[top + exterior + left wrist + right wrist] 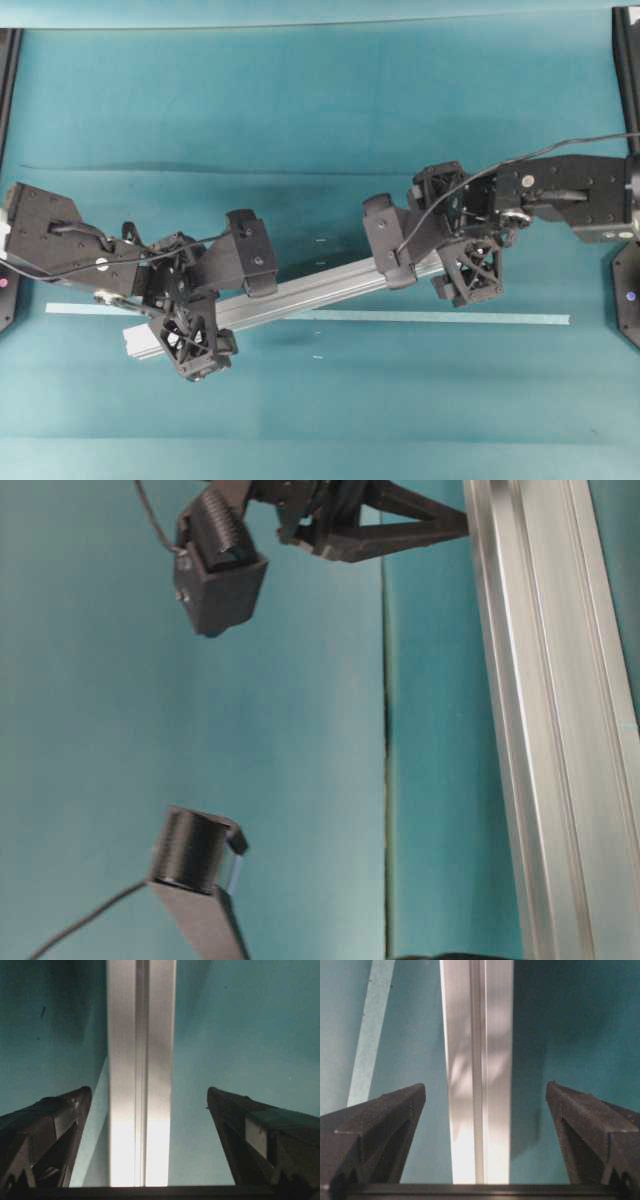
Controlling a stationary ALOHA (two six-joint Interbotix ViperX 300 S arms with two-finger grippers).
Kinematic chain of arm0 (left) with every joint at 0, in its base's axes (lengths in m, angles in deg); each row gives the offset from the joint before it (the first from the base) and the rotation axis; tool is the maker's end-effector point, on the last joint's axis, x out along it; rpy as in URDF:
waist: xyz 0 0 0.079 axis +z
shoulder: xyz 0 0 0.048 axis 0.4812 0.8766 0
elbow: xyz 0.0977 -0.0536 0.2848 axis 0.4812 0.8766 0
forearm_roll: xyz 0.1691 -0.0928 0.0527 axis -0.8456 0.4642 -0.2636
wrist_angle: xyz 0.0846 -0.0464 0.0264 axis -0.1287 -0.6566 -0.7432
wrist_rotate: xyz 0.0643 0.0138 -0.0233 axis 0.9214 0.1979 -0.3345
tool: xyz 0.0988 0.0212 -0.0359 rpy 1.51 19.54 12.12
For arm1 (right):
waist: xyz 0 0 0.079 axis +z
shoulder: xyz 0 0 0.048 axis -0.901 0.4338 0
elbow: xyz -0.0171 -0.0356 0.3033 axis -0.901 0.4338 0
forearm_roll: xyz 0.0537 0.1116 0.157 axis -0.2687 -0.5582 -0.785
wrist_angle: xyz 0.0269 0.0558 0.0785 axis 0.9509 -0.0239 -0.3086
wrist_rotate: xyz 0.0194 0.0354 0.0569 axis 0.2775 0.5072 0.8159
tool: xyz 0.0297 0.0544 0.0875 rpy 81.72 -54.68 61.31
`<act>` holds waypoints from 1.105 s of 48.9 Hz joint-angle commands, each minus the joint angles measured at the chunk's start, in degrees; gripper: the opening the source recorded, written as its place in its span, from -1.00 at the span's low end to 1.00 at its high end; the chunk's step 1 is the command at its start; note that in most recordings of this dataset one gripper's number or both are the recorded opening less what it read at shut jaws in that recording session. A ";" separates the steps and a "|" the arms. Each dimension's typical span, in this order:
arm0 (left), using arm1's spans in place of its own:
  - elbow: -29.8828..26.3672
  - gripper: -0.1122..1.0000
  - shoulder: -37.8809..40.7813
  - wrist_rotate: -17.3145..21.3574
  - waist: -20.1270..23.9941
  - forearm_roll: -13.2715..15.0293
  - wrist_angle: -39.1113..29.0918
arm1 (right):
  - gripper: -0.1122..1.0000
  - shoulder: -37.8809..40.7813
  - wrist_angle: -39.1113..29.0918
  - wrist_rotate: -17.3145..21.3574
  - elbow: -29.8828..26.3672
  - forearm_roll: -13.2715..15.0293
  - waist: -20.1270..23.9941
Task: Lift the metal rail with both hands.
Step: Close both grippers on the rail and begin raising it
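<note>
The metal rail lies slanted across the teal table, crossing the pale tape strip. The left gripper sits over the rail's lower-left end, its 2 fingers spread wide, one on each side of the rail and not touching it. The right gripper straddles the rail's upper-right end, fingers likewise spread apart, clear of the metal. No containers are in view.

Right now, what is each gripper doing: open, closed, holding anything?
Left gripper: open, fingers straddling the metal rail with gaps on both sides, holding nothing.
Right gripper: open, also straddling the rail, not clamped.
</note>
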 commanded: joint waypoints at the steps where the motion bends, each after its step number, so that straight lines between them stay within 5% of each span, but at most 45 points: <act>1: 0.44 0.98 0.18 -0.79 -0.62 -0.09 1.49 | 0.98 0.62 1.93 0.00 0.70 -0.18 0.09; 43: 3.87 0.95 0.88 -1.58 -0.97 -0.09 3.43 | 0.97 2.11 7.38 0.09 3.78 -0.09 -0.44; 50: 3.96 0.77 0.88 -1.76 -1.05 -0.18 4.22 | 0.87 2.11 7.29 -0.18 3.78 -0.18 -0.53; 54: 4.04 0.48 0.79 -1.67 -1.23 -0.18 5.10 | 0.62 2.11 7.29 -0.26 3.78 -0.18 -0.53</act>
